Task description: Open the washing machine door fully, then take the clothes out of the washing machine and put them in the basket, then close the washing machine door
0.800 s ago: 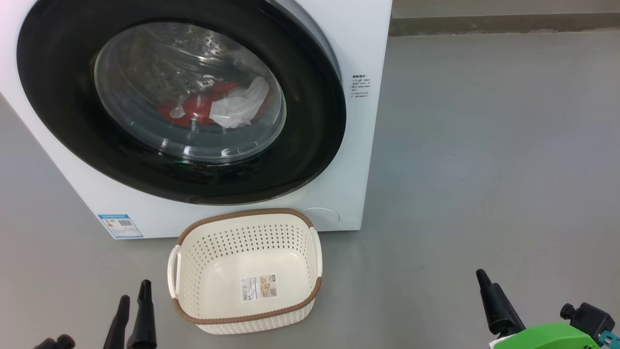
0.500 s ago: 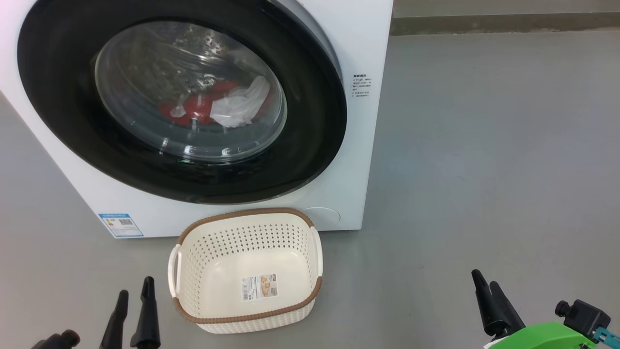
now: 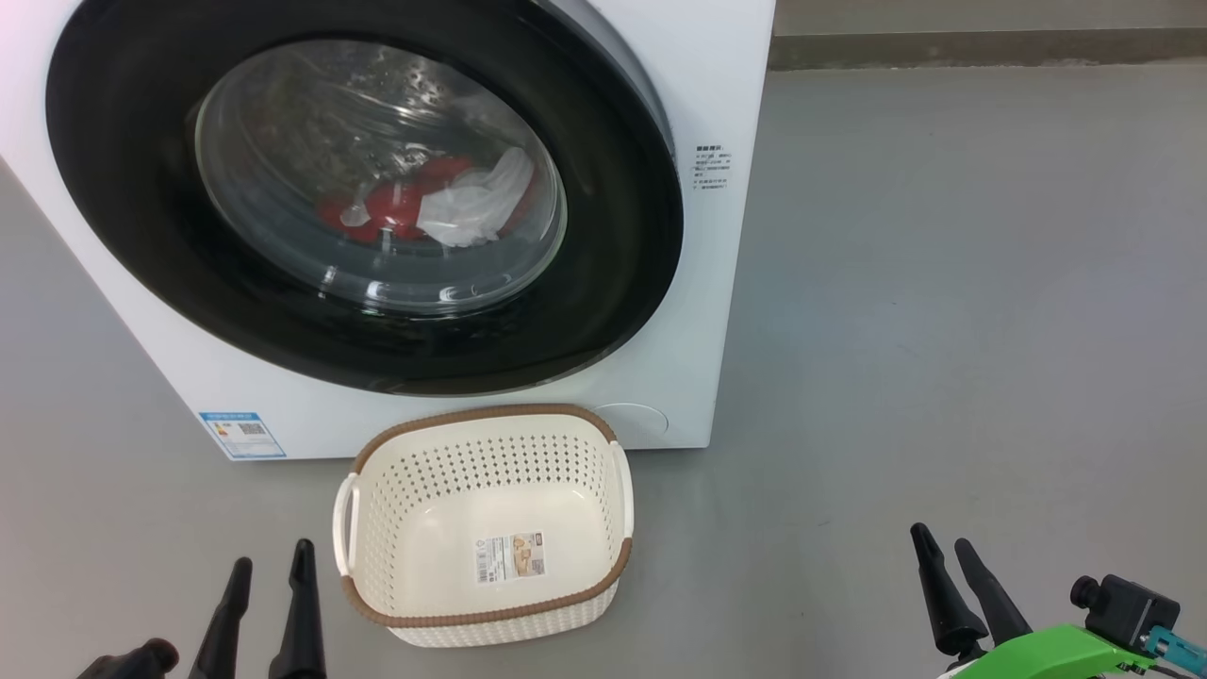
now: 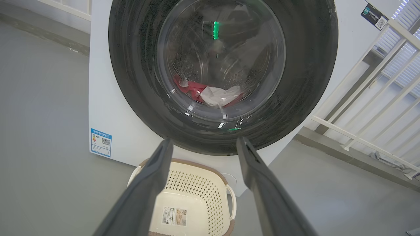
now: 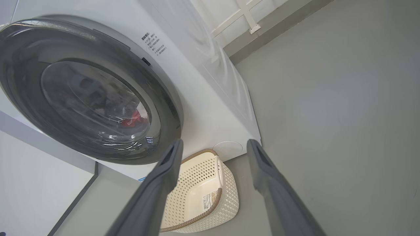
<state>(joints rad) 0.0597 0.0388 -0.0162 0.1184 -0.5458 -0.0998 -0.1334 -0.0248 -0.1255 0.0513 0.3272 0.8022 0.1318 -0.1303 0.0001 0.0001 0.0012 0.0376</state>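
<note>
The white washing machine (image 3: 717, 85) stands ahead with its round black-ringed door (image 3: 613, 273) against the front, a thin gap showing at its upper right edge. Red and white clothes (image 3: 443, 203) lie in the drum behind the glass, also in the left wrist view as clothes (image 4: 213, 95). The cream basket (image 3: 486, 443) with a brown rim sits empty on the floor before the machine. My left gripper (image 3: 272, 556) is open, low at the basket's left. My right gripper (image 3: 943, 539) is open, well to the basket's right. Both hold nothing.
Grey floor (image 3: 943, 283) stretches wide to the right of the machine. A low wall base (image 3: 990, 47) runs along the back. A white railing (image 4: 377, 108) stands beside the machine in the left wrist view.
The head camera has shifted slightly, sliding the scene right. My right gripper's fingers have turned and edged left and down; the left gripper has turned a little.
</note>
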